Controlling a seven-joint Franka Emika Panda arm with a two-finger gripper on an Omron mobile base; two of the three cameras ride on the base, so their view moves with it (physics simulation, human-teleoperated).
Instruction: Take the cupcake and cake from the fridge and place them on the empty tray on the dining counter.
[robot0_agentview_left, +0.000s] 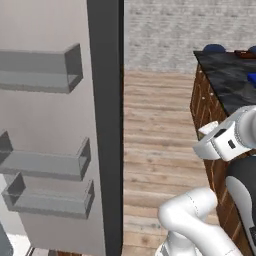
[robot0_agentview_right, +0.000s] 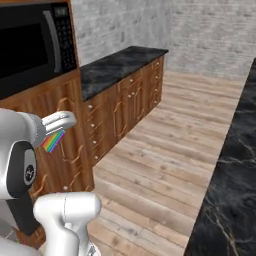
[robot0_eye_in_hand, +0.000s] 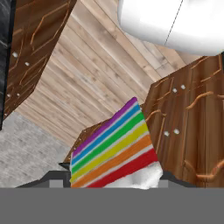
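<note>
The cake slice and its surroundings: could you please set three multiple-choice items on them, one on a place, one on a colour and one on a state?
1. Where is the cake?
A. on the dining counter
B. between the gripper's fingers
C. on a fridge door shelf

2. What shows on the cake's cut side?
A. rainbow stripes
B. plain brown
C. black and white veins

3. How does the fridge door stand?
A. shut
B. open, its shelves bare
C. open, its shelves full

Answers: 1 B, since the hand view shows the slice right at the gripper, above the wooden floor. 2 A, since purple to red bands cross it. 3 B, since the left base view shows its inner grey shelves with nothing on them.
</note>
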